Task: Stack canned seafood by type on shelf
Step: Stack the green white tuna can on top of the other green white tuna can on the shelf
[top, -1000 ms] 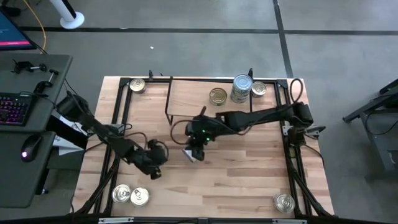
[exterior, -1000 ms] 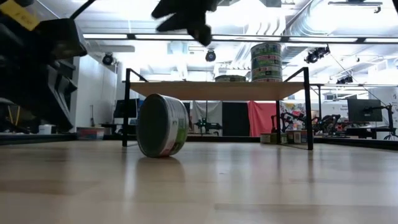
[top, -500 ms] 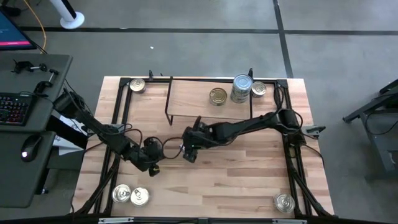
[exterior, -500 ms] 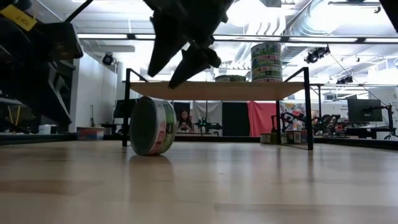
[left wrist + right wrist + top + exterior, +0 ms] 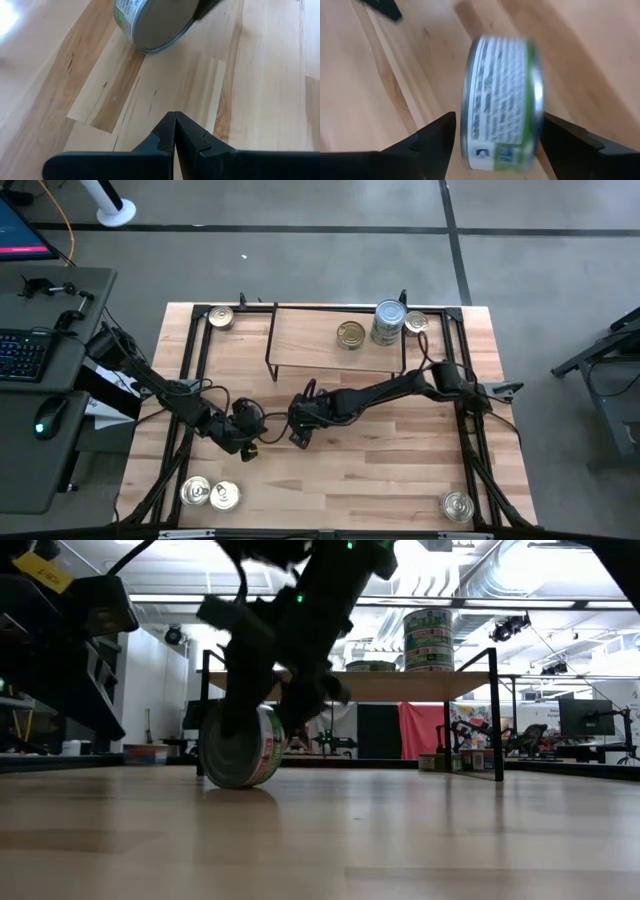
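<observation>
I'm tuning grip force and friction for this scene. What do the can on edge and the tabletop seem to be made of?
The can on edge, between the right tool's open fingers, looks like thin shiny metal: bare silvery rim and end face, wrapped in a glossy white-and-green label, probably paper. The tabletop looks like butcher-block wood: joined pale strips with visible grain and a smooth, slightly reflective finish.

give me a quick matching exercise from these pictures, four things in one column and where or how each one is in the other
Things:
1. left gripper
2. right gripper
3. tin on its edge
4. tall stack of tins

States:
A. on the shelf
B. fingers shut, holding nothing
C. fingers open either side of a tin
D. standing on its rim on the table

Pairs: 1-B, 2-C, 3-D, 4-A
</observation>
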You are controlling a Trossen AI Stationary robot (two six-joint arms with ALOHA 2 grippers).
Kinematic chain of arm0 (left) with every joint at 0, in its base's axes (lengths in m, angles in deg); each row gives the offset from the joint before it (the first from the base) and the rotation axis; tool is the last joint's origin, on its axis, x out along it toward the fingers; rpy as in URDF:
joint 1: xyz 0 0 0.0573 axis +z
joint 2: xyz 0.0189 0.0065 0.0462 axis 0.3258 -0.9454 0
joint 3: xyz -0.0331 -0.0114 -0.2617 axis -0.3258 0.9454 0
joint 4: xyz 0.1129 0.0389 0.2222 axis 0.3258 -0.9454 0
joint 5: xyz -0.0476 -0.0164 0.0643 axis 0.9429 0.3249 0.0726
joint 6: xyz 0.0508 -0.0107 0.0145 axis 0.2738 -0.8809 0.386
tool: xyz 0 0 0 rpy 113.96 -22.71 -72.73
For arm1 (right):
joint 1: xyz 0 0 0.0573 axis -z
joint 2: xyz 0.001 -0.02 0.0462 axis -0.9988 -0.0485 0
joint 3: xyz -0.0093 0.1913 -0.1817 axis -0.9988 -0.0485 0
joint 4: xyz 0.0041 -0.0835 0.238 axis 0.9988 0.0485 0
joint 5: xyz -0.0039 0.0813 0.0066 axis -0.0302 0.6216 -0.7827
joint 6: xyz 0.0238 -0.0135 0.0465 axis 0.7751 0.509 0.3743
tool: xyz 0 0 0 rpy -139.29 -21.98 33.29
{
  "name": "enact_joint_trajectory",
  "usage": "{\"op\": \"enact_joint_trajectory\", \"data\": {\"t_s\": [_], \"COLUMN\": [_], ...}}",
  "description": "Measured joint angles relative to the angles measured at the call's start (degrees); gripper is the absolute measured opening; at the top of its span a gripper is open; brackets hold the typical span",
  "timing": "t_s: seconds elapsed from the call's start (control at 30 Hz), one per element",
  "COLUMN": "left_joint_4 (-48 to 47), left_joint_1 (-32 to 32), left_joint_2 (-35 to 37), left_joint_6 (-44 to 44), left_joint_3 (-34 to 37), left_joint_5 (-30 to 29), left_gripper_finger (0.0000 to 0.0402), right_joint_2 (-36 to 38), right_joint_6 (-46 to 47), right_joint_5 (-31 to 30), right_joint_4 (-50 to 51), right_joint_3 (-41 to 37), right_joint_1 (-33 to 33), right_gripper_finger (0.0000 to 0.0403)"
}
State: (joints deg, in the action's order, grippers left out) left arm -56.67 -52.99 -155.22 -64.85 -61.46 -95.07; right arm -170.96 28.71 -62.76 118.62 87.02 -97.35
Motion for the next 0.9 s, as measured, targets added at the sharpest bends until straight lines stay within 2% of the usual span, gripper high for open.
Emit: {"op": "enact_joint_trajectory", "data": {"t_s": [0.13, 0.2, 0.3, 0.33, 0.53, 0.7, 0.77, 0.9], "left_joint_4": [0.15, 0.41, 1.41, 1.73, 2.41, 3.37, 3.33, 3.35], "left_joint_1": [-0.02, 0.0, 0.0, 0.0, 0.72, 1.07, 1.07, 1.07], "left_joint_2": [-0.02, -0.01, -0.01, 0.0, -0.02, 0.0, 0.0, 0.0], "left_joint_6": [-0.9, -1.03, -1.0, -1.02, -1.03, -1.05, -1.05, -1.03], "left_joint_3": [0.0, 0.0, 0.0, -0.01, -0.04, -0.04, -0.04, -0.04], "left_joint_5": [-0.93, -2.31, -4.28, -4.83, -5.78, -6.24, -6.79, -7.57], "left_gripper_finger": [0.0, 0.0, 0.0, 0.0, 0.0, 0.0, 0.0, 0.0], "right_joint_2": [-0.83, -0.71, 0.39, 1.09, 5.69, 8.08, 11.32, 22.14], "right_joint_6": [-1.46, -2.66, -5.62, -7.02, -17.14, -21.53, -20.58, -10.58], "right_joint_5": [1.07, 0.92, 1.25, 1.65, 4.21, 9.56, 11.79, 15.06], "right_joint_4": [0.06, -0.16, 0.24, 0.36, 4.7, 16.42, 16.76, 11.22], "right_joint_3": [-0.07, -0.06, -0.11, -0.13, 0.02, -2.0, -7.42, -24.91], "right_joint_1": [-0.04, -0.04, 0.03, 0.11, 0.28, -0.79, -1.73, -3.89], "right_gripper_finger": [0.0245, 0.0209, 0.0127, 0.0114, 0.0115, 0.0115, 0.0115, 0.0115]}}
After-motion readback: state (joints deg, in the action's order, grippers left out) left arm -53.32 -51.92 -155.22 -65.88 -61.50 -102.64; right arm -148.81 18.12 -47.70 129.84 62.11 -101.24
